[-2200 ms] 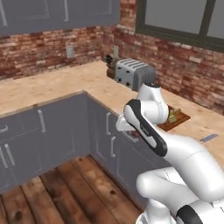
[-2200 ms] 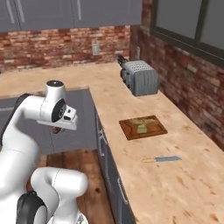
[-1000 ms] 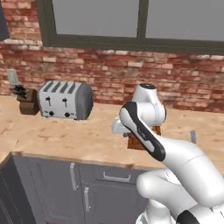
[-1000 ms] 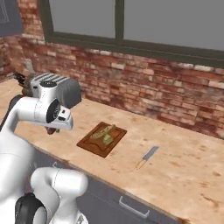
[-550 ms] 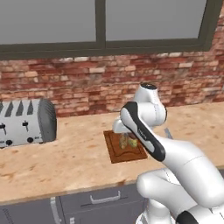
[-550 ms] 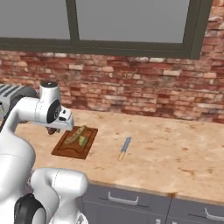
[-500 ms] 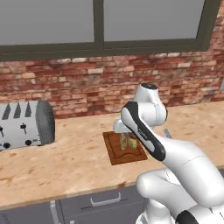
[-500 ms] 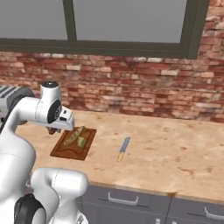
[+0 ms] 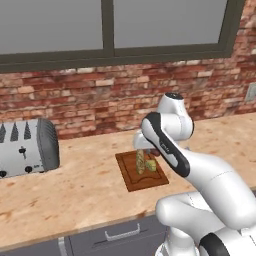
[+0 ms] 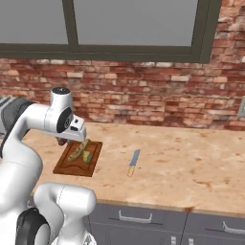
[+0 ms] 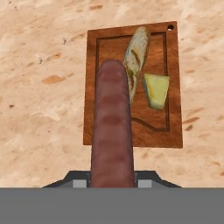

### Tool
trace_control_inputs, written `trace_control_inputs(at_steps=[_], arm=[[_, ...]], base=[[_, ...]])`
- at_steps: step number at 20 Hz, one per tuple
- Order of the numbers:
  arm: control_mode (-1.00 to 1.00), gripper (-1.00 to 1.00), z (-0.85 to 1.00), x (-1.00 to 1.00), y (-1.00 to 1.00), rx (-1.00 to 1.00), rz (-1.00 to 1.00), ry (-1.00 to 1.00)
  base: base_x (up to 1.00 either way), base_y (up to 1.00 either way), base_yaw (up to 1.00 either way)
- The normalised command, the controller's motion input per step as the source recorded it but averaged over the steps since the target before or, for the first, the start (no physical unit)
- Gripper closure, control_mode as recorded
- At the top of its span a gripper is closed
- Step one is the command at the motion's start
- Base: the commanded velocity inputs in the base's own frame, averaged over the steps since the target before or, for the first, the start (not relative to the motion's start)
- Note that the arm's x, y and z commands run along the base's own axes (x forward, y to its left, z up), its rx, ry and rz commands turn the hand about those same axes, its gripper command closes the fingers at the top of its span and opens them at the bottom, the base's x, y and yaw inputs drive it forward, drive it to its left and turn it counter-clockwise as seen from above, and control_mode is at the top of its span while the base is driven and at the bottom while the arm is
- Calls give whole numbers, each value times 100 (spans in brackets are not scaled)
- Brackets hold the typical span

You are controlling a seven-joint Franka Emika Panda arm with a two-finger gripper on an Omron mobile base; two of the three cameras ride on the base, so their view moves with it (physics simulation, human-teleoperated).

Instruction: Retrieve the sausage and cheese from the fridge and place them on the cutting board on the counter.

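- Left base view: the arm reaches over the table (image 9: 75, 195); the board (image 9: 142, 171) lies just beyond its elbow, carrying the cheese (image 9: 151, 165) and a bread piece (image 9: 140, 161).
- Right base view: the tool (image 10: 63, 141) hangs above the board's near-left corner; a knife (image 10: 133, 162) lies well apart to the right.
- Hand view: the tool is clamped on the sausage (image 11: 111, 131), held above the board's left half.
- Judgement: delivery step; next calls for lowering onto bare board left of the bread, then releasing.
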Motion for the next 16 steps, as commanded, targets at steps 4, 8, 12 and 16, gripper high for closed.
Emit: trace_control_inputs(at_steps=[4, 8, 12, 16], arm=[[100, 100, 0, 0, 0, 0, 0, 0], [100, 100, 0, 0, 0, 0, 0, 0], [100, 100, 0, 0, 0, 0, 0, 0], [100, 100, 0, 0, 0, 0, 0, 0]], base=[[9, 12, -1], [0, 0, 0], [0, 0, 0], [0, 0, 0]])
